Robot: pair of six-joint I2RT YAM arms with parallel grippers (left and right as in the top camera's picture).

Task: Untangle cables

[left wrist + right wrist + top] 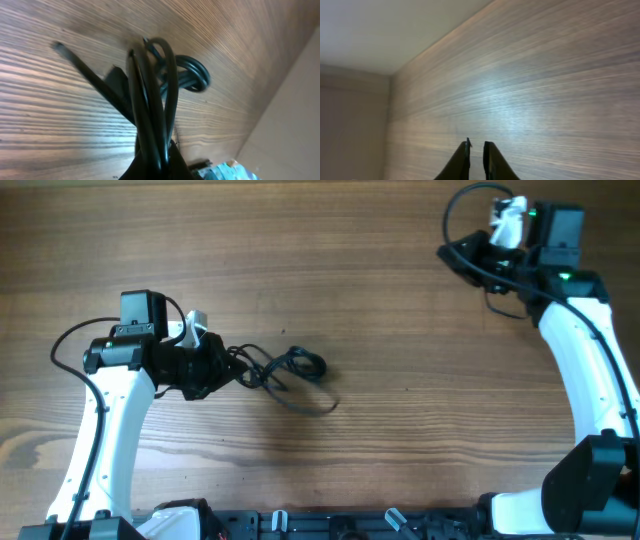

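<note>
Two arms stand over a wooden bench (400, 310), and only the left one has anything in hand. The left gripper (224, 370) is closed on the cables (290, 370) at the left end of the bundle. From the clamp, the thin black cords run out to the right above the bench. They cross one another in a loose knot and end in a small round loop (306, 364), with a longer strand (318, 406) curving below it.

In the left wrist view, several strands of the cables (155, 100) rise side by side out of the left gripper (155, 162), packed tight where they are pinched. Beyond the clamp they bend over into a coil (194, 75) that hangs above the wood grain. A dark straight streak (85, 70) slants away to the upper left, too blurred to tell whether it is a cord or a shadow. No plug ends can be made out in any view.

The right gripper (450, 253) sits near the far right corner of the bench, well apart from the bundle. In the right wrist view, the right gripper (476, 152) holds nothing. Its fingers (461, 161) are drawn together with only a thin slit between them, over bare wood.
</note>
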